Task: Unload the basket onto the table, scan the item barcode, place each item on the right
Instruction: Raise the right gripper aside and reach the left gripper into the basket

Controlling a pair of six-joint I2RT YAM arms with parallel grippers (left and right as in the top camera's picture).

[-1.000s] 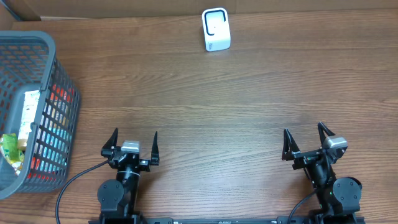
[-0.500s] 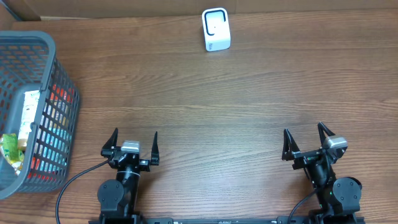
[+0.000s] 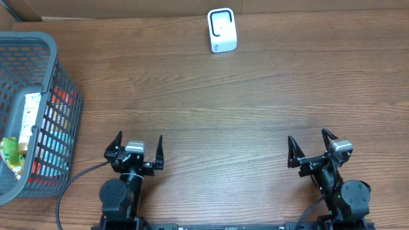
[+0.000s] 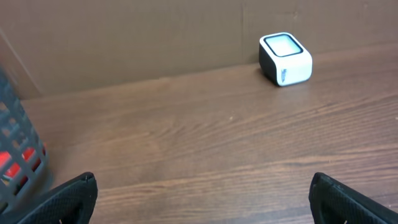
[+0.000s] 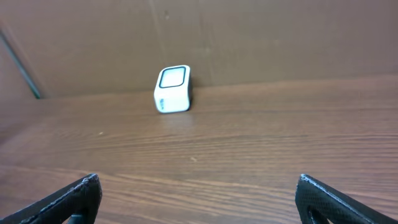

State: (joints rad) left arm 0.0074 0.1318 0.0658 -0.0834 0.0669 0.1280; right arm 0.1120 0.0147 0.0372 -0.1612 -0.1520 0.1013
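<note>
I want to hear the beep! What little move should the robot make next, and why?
Probably the left gripper should reach toward the gray basket: both it and the right gripper are open and empty, and the packaged items lie inside, far from the white scanner.

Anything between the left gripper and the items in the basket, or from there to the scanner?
Only the basket's mesh wall stands between the left gripper and the items; reach in from above. Nothing visible lies on the table between basket and scanner.
</note>
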